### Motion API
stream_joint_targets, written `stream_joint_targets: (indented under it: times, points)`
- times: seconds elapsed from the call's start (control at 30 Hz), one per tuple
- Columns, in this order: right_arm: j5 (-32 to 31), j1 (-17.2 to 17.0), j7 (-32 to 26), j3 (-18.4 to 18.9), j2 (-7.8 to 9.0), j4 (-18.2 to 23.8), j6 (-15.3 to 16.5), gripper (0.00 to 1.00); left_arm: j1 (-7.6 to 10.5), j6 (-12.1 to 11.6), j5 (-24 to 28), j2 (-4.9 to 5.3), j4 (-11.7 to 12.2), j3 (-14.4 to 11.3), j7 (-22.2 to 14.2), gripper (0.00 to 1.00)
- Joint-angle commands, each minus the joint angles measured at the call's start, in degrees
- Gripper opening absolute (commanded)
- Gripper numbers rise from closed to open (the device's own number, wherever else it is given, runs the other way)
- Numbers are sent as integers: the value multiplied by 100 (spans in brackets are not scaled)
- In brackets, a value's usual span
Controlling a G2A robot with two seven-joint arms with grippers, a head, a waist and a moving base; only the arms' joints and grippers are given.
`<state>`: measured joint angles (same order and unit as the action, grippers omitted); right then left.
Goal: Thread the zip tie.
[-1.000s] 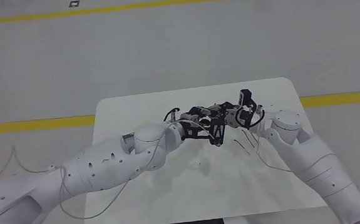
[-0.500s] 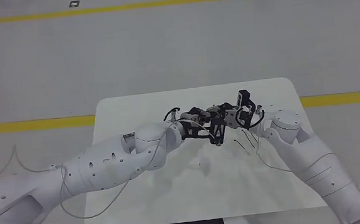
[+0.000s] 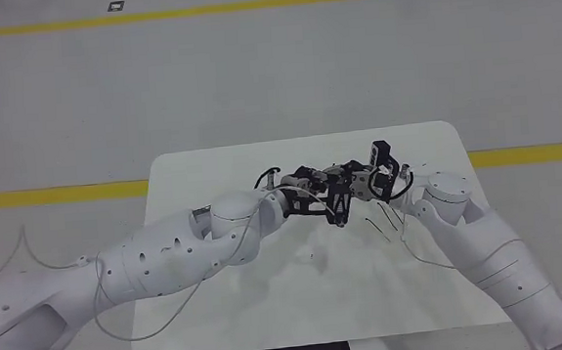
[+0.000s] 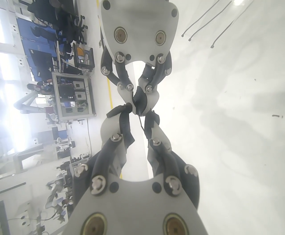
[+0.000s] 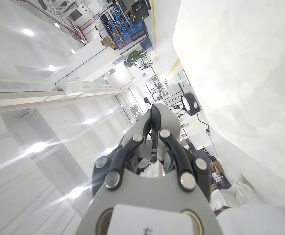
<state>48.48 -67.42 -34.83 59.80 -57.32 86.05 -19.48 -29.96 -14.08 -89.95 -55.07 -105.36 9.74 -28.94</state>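
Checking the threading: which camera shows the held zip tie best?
Left wrist view: the zip tie runs as a thin strand from the right gripper toward the left gripper. Right wrist view shows a short stretch behind its fingertips; top view: too small to tell.

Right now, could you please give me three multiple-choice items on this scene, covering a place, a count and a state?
1. The spare zip ties lie: A on the table; B on the floor; C in a tray.
2. How many spare zip ties: A one; B three; C six.
3. The right gripper is: A wide open; B shut on the zip tie; C resting on the table.
Key: A, they rest on the white top; B, three heads show; B, it pinches the black strap.
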Motion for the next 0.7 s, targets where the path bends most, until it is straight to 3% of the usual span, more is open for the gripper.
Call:
stream_joint_targets:
  times: [0.0,0.33,0.67]
  points:
    - [1,-3,-4,9,4,7,0,0,3,-6,0,-2,5,0,-9,17]
    - [-1,-35,-57,33,34,54,0,0,11,-16,0,-14,45,0,31,14]
    - [10,11,-70,-57,45,47,0,0,3,-1,0,-19,55,0,51,0]
